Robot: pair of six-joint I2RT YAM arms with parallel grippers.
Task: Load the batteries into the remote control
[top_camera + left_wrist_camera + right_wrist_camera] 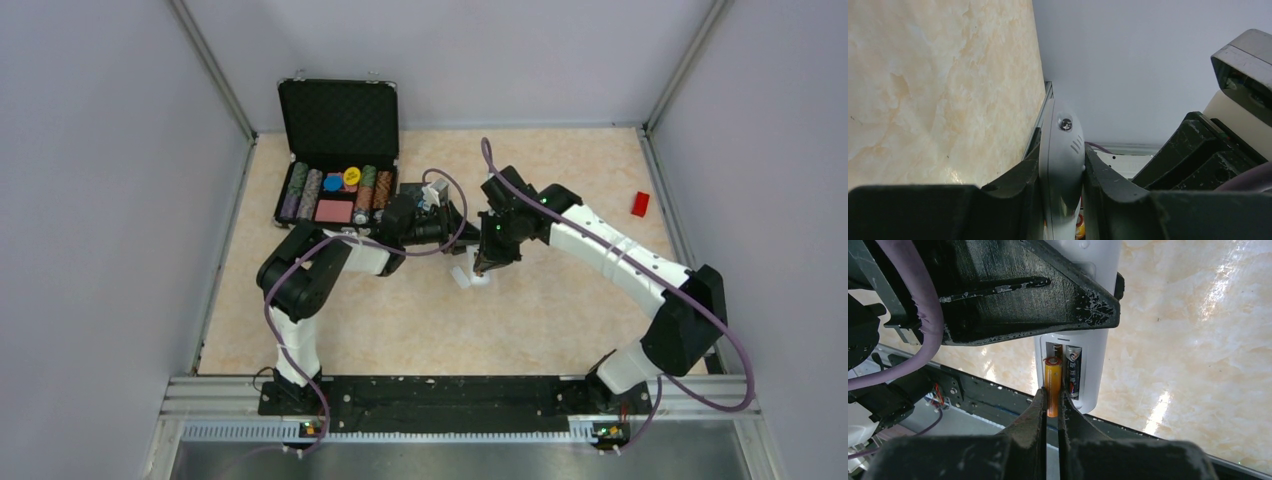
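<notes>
Right wrist view is showing us the left gripper clamping the remote control and the right gripper pinching the orange battery at the open bay, beside the seated dark battery. We are suggesting seating its far end first, then tipping it flat; the contacts are hiding behind the left finger.

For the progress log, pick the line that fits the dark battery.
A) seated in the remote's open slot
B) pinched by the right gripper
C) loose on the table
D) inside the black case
A: the dark battery sits in the open compartment of the remote, beside the orange battery that the right gripper pinches.
</notes>
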